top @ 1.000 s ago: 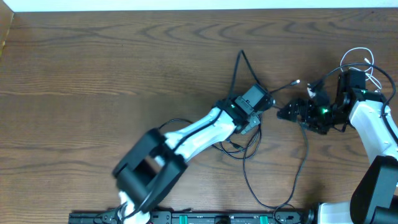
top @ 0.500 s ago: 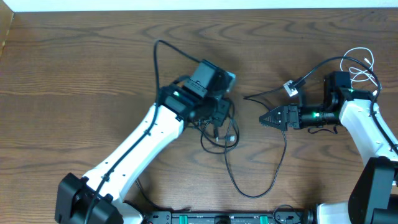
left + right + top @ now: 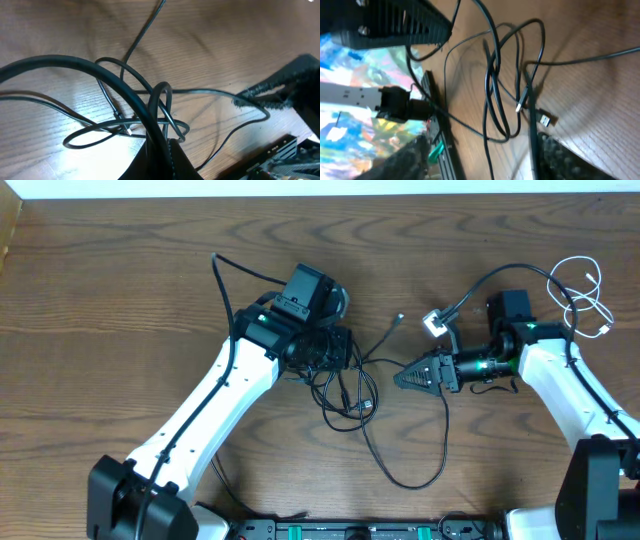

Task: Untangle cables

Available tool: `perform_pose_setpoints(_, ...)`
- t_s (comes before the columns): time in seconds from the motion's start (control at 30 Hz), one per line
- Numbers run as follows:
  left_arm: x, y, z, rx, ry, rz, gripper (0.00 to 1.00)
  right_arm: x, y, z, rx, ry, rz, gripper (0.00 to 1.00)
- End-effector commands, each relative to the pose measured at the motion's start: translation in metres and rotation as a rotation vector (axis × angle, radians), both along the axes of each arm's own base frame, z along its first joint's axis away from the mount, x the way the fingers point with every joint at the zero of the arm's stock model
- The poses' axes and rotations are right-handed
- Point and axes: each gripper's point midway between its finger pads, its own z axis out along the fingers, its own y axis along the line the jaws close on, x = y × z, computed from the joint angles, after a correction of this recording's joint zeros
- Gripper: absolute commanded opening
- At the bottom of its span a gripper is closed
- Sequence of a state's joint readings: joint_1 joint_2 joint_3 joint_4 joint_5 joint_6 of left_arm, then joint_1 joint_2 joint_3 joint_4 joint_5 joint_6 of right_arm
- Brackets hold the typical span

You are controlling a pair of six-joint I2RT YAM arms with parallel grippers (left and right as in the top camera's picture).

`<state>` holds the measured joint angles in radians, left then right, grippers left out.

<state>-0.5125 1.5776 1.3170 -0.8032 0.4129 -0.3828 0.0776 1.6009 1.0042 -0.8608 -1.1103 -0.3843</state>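
Pulling-apart step: left claw [image 3: 322, 352] clamps the thin black looped cables [image 3: 345, 395] on the brown wooden surface [image 3: 120, 300]; right claw [image 3: 403, 377] looks apart beside a trailing strand [image 3: 446, 430]. Next it needs a firm pinch there, then outward pull

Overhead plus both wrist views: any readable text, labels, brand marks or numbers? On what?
No readable text in any view.
Jacket of the black cable: no print visible.
The pale connector: too small to tell any marking.
The camera housing on the left arm: no marking visible.
The colourful backdrop in the right wrist view: blurred, no letters readable.
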Motion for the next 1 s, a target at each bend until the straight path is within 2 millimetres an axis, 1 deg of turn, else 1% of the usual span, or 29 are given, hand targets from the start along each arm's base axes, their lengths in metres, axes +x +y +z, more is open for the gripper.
perform_pose_setpoints(0.0,0.001,-0.003,-0.005,-0.013,0.045,0.032,0.08,0.000,0.003,-0.004,-0.056,-0.042,0.014,0.57)
perform_pose_setpoints(0.1,0.000,-0.003,-0.009,-0.009,0.061,0.037,0.08,0.013,-0.003,-0.018,-0.158,-0.015,-0.055,0.56)
perform_pose_setpoints(0.2,0.001,-0.003,-0.013,-0.004,0.074,0.037,0.08,0.034,-0.020,-0.035,-0.299,0.016,-0.194,0.58)
perform_pose_setpoints(0.27,0.001,-0.003,-0.016,0.000,0.082,0.037,0.08,0.048,-0.035,-0.043,-0.400,0.048,-0.304,0.65)
perform_pose_setpoints(0.3,0.001,-0.004,-0.018,0.001,0.085,0.037,0.08,0.051,-0.039,-0.044,-0.432,0.046,-0.326,0.73)
perform_pose_setpoints(0.33,0.001,-0.004,-0.018,0.002,0.086,0.037,0.08,0.054,-0.044,-0.042,-0.468,0.033,-0.340,0.78)
perform_pose_setpoints(0.4,0.001,-0.004,-0.018,0.002,0.085,0.037,0.08,0.058,-0.051,-0.037,-0.519,0.014,-0.362,0.82)
perform_pose_setpoints(0.5,0.002,-0.004,-0.018,0.000,0.083,0.037,0.08,0.067,-0.063,-0.024,-0.603,-0.043,-0.407,0.90)
perform_pose_setpoints(0.57,0.002,-0.004,-0.018,0.000,0.082,0.037,0.08,0.072,-0.064,-0.013,-0.615,-0.079,-0.432,0.94)
perform_pose_setpoints(0.67,0.002,-0.004,-0.018,0.000,0.083,0.037,0.08,0.076,-0.056,0.000,-0.600,-0.142,-0.429,0.99)
perform_pose_setpoints(0.73,0.002,-0.004,-0.018,0.000,0.083,0.037,0.08,0.077,-0.048,0.002,-0.604,-0.176,-0.411,0.99)
perform_pose_setpoints(0.8,0.002,-0.004,-0.018,0.000,0.083,0.037,0.08,0.071,-0.035,0.003,-0.586,-0.199,-0.348,0.98)
perform_pose_setpoints(0.87,0.001,-0.004,-0.018,0.002,0.086,0.037,0.08,0.059,-0.013,0.006,-0.524,-0.226,-0.241,0.96)
perform_pose_setpoints(0.9,0.001,-0.003,-0.018,0.002,0.086,0.037,0.08,0.050,0.002,0.010,-0.474,-0.245,-0.170,0.95)
perform_pose_setpoints(0.97,0.001,-0.003,-0.018,0.002,0.086,0.038,0.08,0.035,0.024,0.017,-0.394,-0.264,-0.072,0.93)
